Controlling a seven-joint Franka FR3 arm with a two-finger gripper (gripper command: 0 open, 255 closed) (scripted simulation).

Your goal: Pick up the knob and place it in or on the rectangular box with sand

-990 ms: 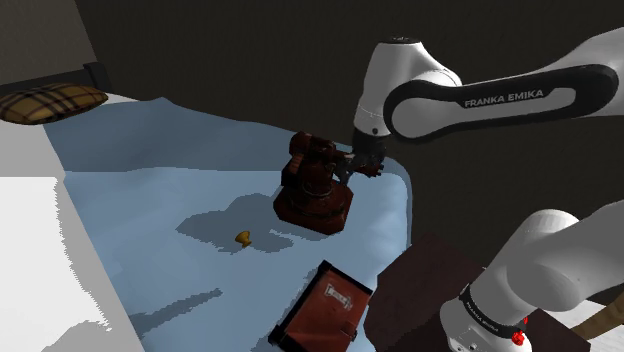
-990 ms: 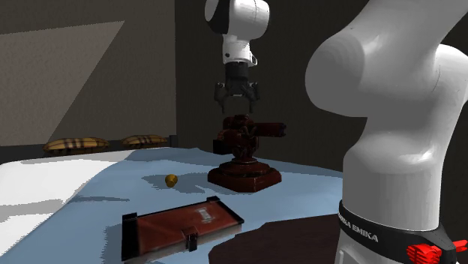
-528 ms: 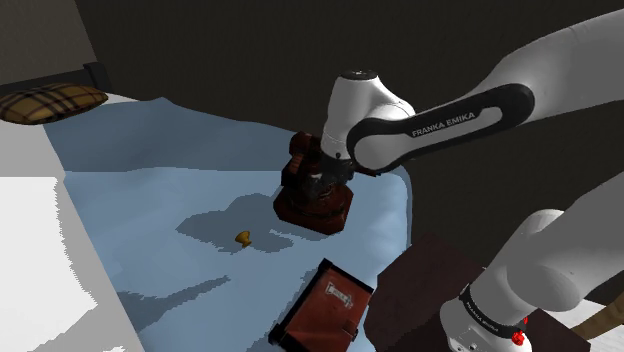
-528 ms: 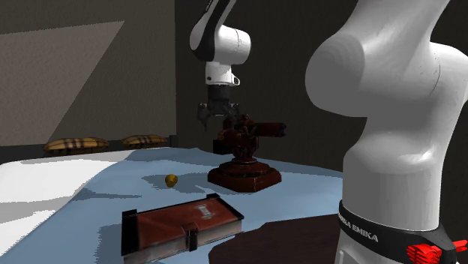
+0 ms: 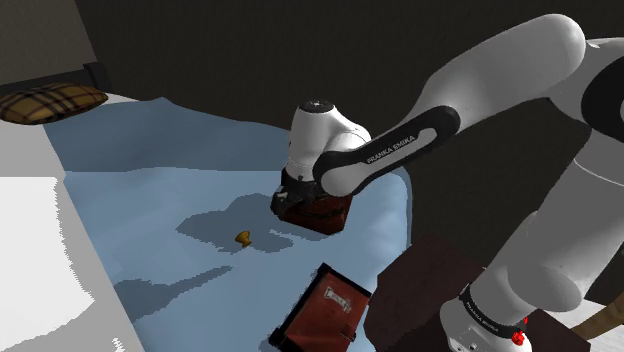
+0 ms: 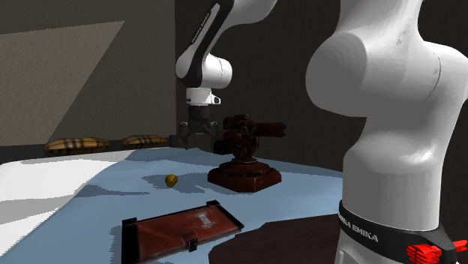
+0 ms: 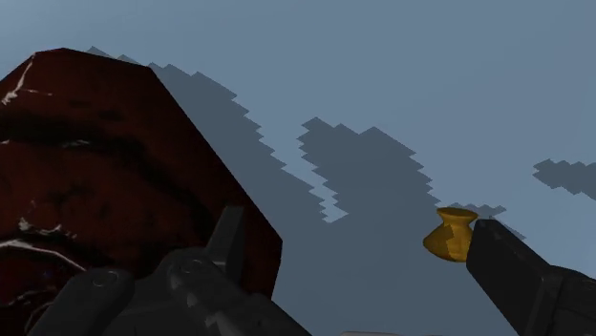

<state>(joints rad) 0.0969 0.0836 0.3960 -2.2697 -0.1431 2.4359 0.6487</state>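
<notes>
The knob (image 5: pixel 242 238) is small and golden-yellow and lies on the blue bed cover (image 5: pixel 150 200), apart from the other things. In the second exterior view the knob (image 6: pixel 171 180) rests below my gripper (image 6: pixel 197 138), which hangs open above the cover, beside the dark red machine-like object (image 6: pixel 244 150). Seen from the wrist, the knob (image 7: pixel 451 234) sits just ahead of the right finger (image 7: pixel 525 277), and nothing is between the fingers of the gripper (image 7: pixel 358 231). The flat red-brown rectangular box (image 5: pixel 322 310) lies near the cover's front edge, and this box (image 6: pixel 180 229) has dark ends.
The dark red object's base (image 5: pixel 318 212) stands close by my wrist and bulks large in the wrist view (image 7: pixel 105 200). A plaid pillow (image 5: pixel 45 103) lies at the far back left, and two pillows (image 6: pixel 75 142) line the bed's head. The brown stand (image 5: pixel 430 285) is at lower right.
The arm has swung down and toward the shoulder view's left. My gripper went from above the dark red object to beside it, nearer the knob, staying open. The knob has not moved.
</notes>
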